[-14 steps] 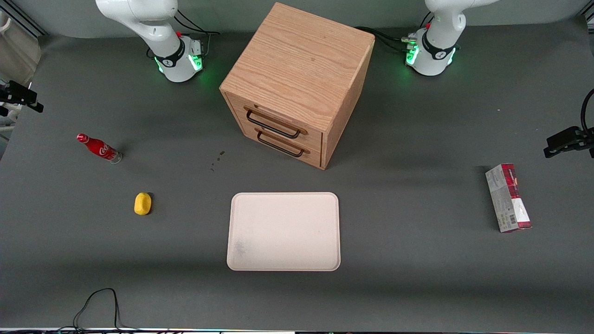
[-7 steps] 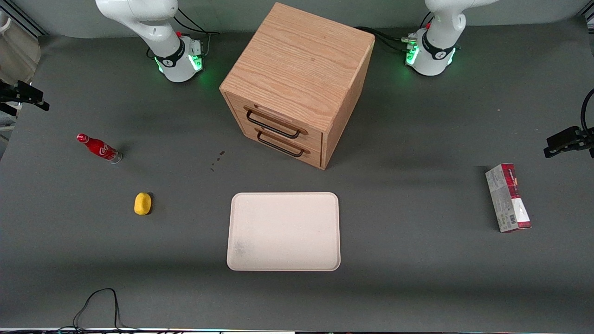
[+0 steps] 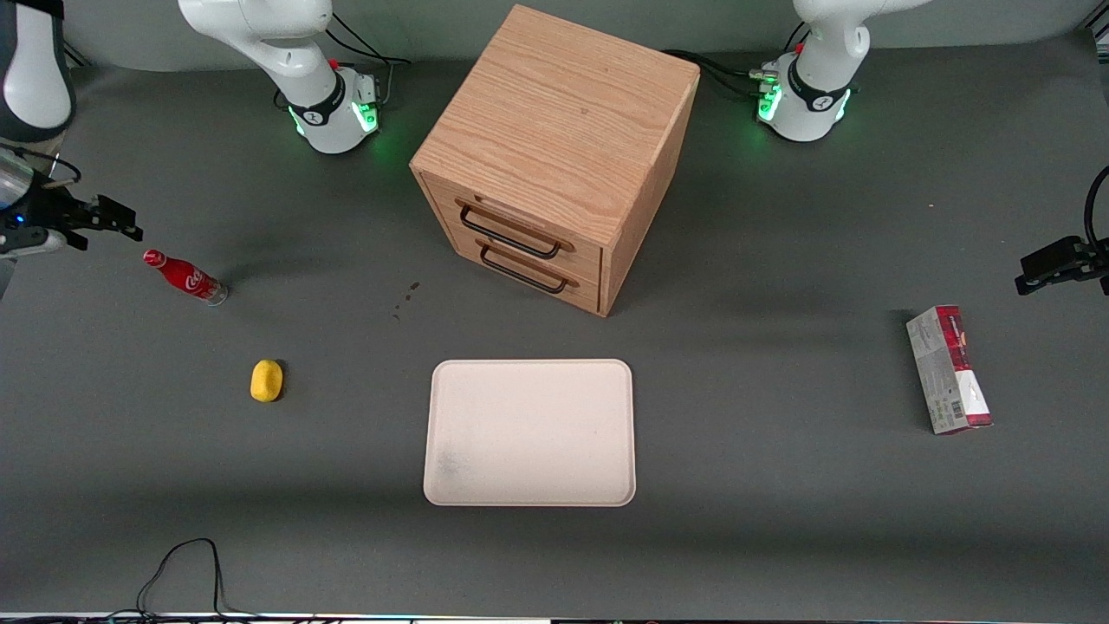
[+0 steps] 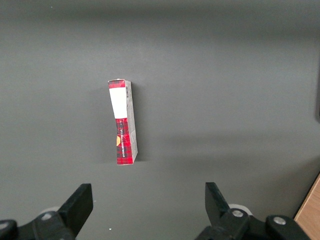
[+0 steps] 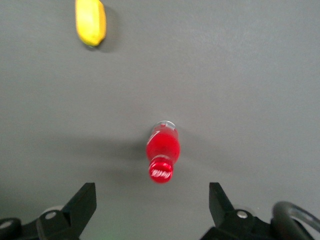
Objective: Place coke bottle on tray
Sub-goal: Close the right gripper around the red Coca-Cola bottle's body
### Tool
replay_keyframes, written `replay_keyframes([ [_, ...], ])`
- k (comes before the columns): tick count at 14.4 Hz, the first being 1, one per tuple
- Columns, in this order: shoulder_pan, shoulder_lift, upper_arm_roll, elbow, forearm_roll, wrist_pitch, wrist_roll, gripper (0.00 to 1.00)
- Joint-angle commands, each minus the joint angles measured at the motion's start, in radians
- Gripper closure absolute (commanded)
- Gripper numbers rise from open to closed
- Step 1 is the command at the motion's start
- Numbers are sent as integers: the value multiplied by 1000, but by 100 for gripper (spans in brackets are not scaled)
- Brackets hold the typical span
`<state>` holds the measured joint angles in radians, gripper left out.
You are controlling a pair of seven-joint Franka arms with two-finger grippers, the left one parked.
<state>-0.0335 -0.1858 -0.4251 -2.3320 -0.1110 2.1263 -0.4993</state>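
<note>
The coke bottle (image 3: 184, 276), small and red with a red cap, stands on the grey table toward the working arm's end. The right wrist view shows it from above (image 5: 162, 147), cap toward the camera. My right gripper (image 3: 121, 222) hovers open and empty well above the bottle's cap, a little farther from the front camera. In the right wrist view the open gripper (image 5: 151, 200) has the cap just ahead of the gap between its fingers. The pale cream tray (image 3: 529, 432) lies flat near the table's middle, in front of the cabinet.
A yellow lemon-like lump (image 3: 267, 380) lies nearer the front camera than the bottle and shows in the right wrist view (image 5: 90, 21). A wooden drawer cabinet (image 3: 554, 156) stands mid-table. A red-and-grey carton (image 3: 949, 368) lies toward the parked arm's end.
My right gripper has come in from the table's edge toward the bottle. The bottle, tray and other things have not moved.
</note>
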Motion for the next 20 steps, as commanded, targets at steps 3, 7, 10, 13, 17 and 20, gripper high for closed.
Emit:
replay_keyframes([
  [3, 9, 86, -32, -81, 1, 177, -10, 0],
  [7, 9, 101, -34, -116, 1, 219, -4, 0],
  [10, 9, 112, -34, -119, 1, 215, -5, 0],
  [13, 7, 115, -34, -118, 1, 201, -7, 0],
  [17, 9, 111, -34, -113, 1, 196, -7, 33],
  [20, 9, 109, -34, -112, 1, 196, -8, 75],
])
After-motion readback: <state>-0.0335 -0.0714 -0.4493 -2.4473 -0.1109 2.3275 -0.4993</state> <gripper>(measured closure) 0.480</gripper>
